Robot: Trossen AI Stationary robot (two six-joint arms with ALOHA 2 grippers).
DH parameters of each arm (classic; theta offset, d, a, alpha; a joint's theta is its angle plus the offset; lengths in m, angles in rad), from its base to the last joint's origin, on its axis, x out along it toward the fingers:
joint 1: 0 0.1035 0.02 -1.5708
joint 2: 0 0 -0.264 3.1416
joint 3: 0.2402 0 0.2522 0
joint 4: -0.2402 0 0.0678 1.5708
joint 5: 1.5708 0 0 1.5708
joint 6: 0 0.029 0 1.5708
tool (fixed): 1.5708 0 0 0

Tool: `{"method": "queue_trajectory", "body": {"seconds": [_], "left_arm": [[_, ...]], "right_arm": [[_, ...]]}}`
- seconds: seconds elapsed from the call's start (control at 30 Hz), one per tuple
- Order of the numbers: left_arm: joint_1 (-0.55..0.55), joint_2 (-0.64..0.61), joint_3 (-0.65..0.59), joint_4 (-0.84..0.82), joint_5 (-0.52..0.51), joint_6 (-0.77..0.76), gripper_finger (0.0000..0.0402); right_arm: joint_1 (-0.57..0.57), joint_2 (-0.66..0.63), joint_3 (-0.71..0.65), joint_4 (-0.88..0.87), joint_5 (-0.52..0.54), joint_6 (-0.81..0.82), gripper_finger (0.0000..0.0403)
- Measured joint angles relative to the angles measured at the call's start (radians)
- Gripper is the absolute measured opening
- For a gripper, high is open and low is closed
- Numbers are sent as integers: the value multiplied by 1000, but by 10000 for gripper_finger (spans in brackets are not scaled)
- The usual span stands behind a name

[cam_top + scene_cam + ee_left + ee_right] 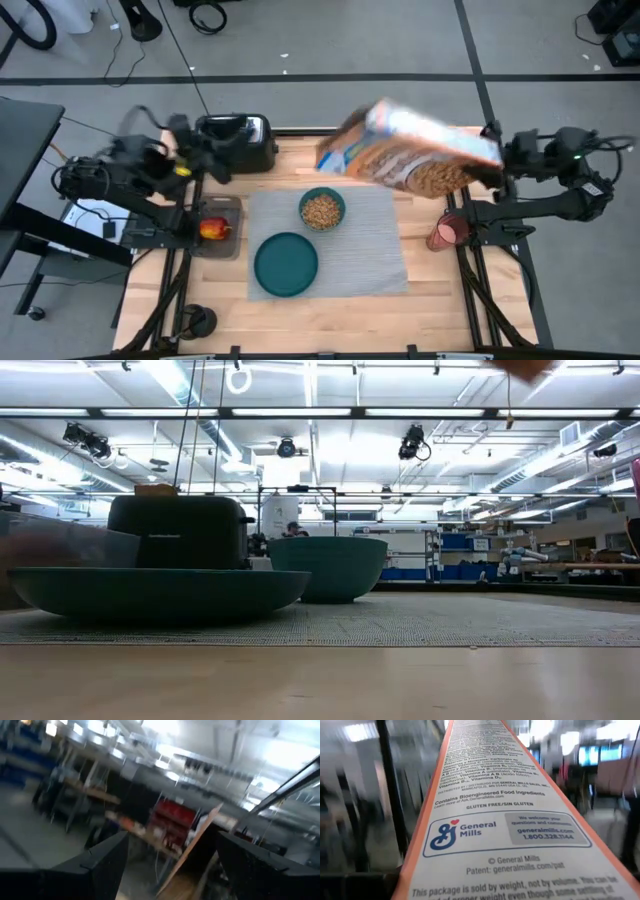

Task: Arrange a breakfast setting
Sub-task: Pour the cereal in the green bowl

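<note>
A grey ribbed placemat point(370, 255) lies mid-table. On it stand a round teal plate point(286, 264) and a smaller teal bowl point(322, 210) with brown cereal in it. They also show in the low view, the plate point(150, 590) and the bowl point(328, 565). A pink cup point(448, 232) stands off the mat's right edge. A small red-orange fruit point(213, 229) lies in a tray at the left. My right gripper point(497, 162) is shut on a cereal box point(415, 152) high over the mat's far edge. My left gripper point(170, 865) is open and empty near the toaster. Spoon and toast are out of view. My right gripper holds the cereal box by its right end point(484, 158), coming level from the table's right side. The box is lifted clear of the table and lies lengthwise toward the left, tilted. In the right wrist view its narrow printed side point(495, 835) hides the fingers.
A black toaster point(237, 142) stands at the far edge, left of centre, and shows in the low view point(180, 530). The clear tray point(216, 230) sits left of the mat. A small dark round thing point(198, 320) lies at the near left corner. Bare wood lies near the front edge.
</note>
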Motion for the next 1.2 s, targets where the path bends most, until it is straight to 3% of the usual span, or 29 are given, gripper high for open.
{"method": "queue_trajectory", "body": {"seconds": [0.3,0.57,0.77,1.2], "left_arm": [[-6,91,8,302,174,217,304],[13,284,7,517,280,292,315],[57,360,7,518,355,254,316],[75,401,7,521,520,231,316]], "right_arm": [[0,70,0,542,-87,91,232],[1,261,2,875,-154,147,232],[1,423,0,988,-181,174,232],[1,625,0,1167,-152,144,232]]}}
